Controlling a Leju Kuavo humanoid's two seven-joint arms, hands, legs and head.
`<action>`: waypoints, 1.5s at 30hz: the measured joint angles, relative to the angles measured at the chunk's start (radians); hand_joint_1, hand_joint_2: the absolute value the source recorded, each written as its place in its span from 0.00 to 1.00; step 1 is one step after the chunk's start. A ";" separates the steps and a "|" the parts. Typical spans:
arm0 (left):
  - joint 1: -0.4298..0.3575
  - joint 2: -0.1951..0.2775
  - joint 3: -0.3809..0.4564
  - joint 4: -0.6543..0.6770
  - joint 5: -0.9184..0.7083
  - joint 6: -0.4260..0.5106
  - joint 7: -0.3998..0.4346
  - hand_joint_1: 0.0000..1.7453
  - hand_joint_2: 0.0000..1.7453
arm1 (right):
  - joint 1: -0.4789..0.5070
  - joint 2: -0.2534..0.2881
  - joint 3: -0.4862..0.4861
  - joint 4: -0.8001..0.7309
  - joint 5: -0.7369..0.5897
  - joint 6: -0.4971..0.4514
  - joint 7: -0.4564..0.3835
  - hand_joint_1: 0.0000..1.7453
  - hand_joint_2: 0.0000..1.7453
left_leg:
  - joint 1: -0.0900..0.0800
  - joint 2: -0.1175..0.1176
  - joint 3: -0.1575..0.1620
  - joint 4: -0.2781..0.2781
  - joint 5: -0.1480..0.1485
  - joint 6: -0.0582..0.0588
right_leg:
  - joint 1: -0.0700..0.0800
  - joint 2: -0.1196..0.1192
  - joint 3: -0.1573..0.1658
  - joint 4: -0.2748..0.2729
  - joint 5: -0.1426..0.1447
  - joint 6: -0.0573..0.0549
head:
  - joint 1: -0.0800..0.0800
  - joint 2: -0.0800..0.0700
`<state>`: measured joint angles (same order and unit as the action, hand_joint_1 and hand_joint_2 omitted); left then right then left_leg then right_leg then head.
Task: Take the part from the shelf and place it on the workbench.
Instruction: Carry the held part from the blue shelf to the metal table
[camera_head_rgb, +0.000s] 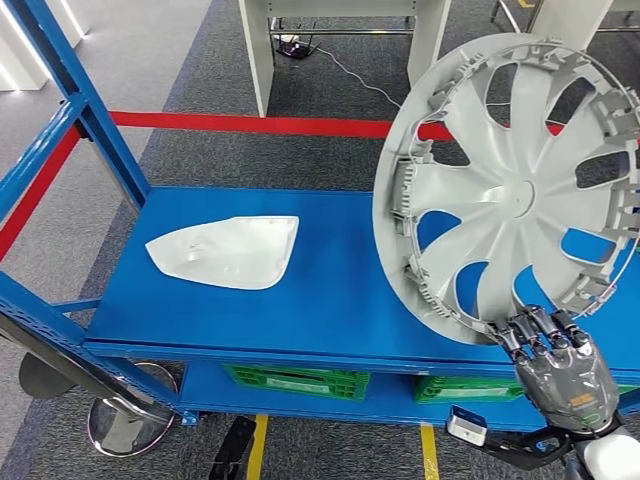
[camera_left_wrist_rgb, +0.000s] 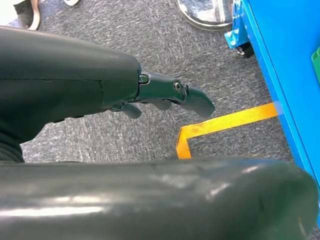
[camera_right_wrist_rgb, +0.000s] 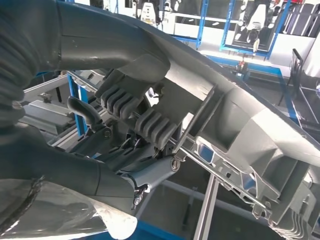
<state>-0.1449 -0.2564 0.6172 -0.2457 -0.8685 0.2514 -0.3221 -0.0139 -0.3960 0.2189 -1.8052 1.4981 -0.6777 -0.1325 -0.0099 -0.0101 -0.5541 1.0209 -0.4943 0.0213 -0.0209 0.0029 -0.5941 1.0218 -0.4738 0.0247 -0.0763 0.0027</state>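
Two green crates (camera_head_rgb: 296, 381) sit side by side on the lower level of the blue shelf (camera_head_rgb: 332, 290); their contents cannot be made out. One white curved panel (camera_head_rgb: 226, 251) lies flat on the shelf's top surface, towards the left. One grey wheel cover (camera_head_rgb: 513, 190), spoked and ribbed round the rim, stands tilted on edge above the right part of the shelf. One right hand (camera_head_rgb: 562, 365) sits directly below the cover, fingers curled over its lower rim and gripping it. One red barrier belt (camera_head_rgb: 249, 124) runs behind the shelf; two yellow floor strips show below it.

Left wrist view: one left hand (camera_left_wrist_rgb: 166, 95), fingers close together, holding nothing, hangs over grey carpet beside the blue shelf edge (camera_left_wrist_rgb: 271, 75). One yellow floor marking (camera_left_wrist_rgb: 222, 125) bends at a corner beneath it.

Right wrist view: one right hand (camera_right_wrist_rgb: 128, 120), its smooth fingers (camera_right_wrist_rgb: 154, 127) pressed against the inner rim of the wheel cover (camera_right_wrist_rgb: 241, 135), thumb on the opposite face, clamping the cover between them. Blue racking (camera_right_wrist_rgb: 77, 100) stands behind.
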 joint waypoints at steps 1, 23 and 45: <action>0.000 0.000 0.000 0.000 0.000 0.000 0.001 0.00 0.00 | 0.000 -0.001 0.001 -0.001 0.000 0.000 0.000 1.00 1.00 | 0.000 0.000 0.000 0.000 0.000 0.000 | 0.000 0.000 0.000 0.000 0.000 0.000 | 0.000 0.000; -0.004 0.004 -0.001 0.000 -0.002 -0.011 0.015 0.00 0.00 | 0.001 -0.004 0.057 -0.105 0.000 0.000 0.025 1.00 1.00 | -0.003 0.000 -0.002 0.006 -0.003 0.004 | -0.004 0.000 0.000 -0.001 0.001 0.002 | 0.000 0.000; -0.004 0.011 -0.004 0.000 0.004 -0.014 0.005 0.00 0.00 | 0.021 0.046 0.049 -0.211 -0.007 -0.005 -0.025 1.00 1.00 | 0.002 0.003 -0.047 0.027 0.026 -0.006 | -0.017 0.000 0.033 0.019 -0.039 0.021 | 0.008 0.000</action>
<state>-0.1490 -0.2455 0.6128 -0.2457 -0.8649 0.2378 -0.3174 0.0073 -0.3496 0.2681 -2.0166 1.4914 -0.6828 -0.1578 -0.0079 -0.0070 -0.6016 1.0474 -0.4686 0.0149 -0.0382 0.0031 -0.5607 1.0409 -0.5129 0.0460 -0.0683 0.0027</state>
